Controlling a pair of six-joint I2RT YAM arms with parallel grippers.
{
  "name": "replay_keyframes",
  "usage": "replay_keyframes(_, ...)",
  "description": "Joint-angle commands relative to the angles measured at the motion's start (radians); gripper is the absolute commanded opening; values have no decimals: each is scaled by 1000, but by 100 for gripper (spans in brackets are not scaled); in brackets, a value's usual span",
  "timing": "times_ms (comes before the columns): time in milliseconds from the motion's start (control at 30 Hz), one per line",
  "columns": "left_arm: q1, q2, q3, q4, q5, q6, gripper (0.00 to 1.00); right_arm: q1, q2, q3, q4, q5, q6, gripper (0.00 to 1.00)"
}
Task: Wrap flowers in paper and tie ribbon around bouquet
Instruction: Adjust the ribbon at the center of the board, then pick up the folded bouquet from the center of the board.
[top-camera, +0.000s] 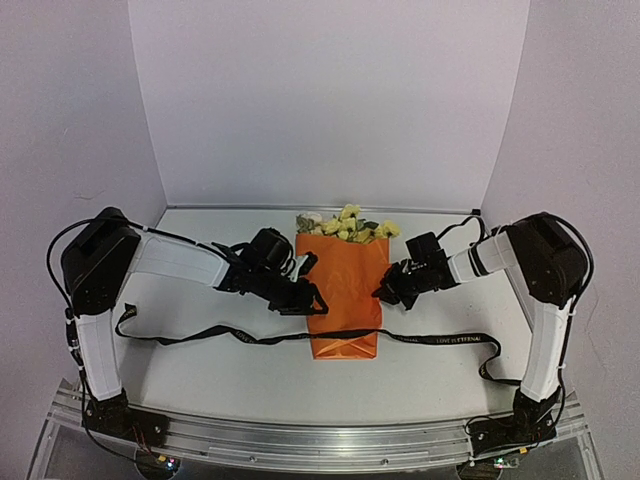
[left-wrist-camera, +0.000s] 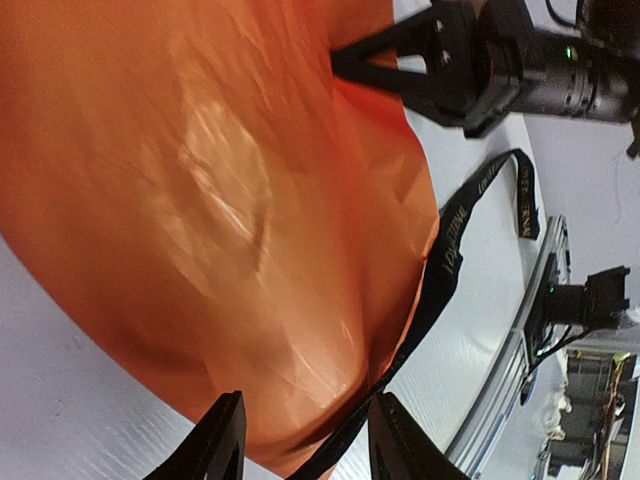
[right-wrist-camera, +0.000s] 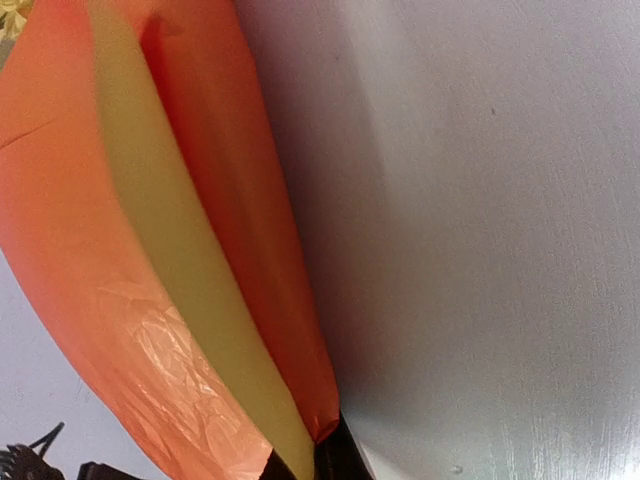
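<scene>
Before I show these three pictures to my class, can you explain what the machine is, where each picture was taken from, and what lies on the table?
Two robot arms are bolted at the near edge of a table. The wide picture looks down from above and behind them; the two close-ups come from a camera on each wrist. Orange paper is folded around the flowers, and a black ribbon runs across it. The right gripper is shut on the paper's edge; the left gripper is open at the opposite side.
</scene>
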Motion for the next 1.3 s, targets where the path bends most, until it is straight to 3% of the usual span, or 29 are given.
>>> replay_keyframes(0, -34, 37, 31, -75, 23, 63, 42, 8, 32, 27, -15, 95, 5, 0)
replay_keyframes(267, -111, 32, 7, -128, 58, 105, 38, 15, 38, 46, -22, 123, 17, 0)
replay_keyframes(667, -124, -48, -76, -115, 34, 94, 38, 22, 54, 110, -72, 176, 17, 0)
replay_keyframes(867, -114, -121, -59, -101, -95, 41, 52, 24, 49, 146, -128, 146, 78, 0)
replay_keyframes(967, -56, -164, -74, -95, -168, -42, 58, 26, 30, 145, -176, 133, 127, 0)
replay_keyframes(1100, 37, -159, -100, -52, -119, -102, 62, 29, 1, 129, -182, 127, 202, 0)
replay_keyframes(1267, 74, -77, -70, 4, -37, -143, 66, 33, -9, 139, -182, 96, 255, 0)
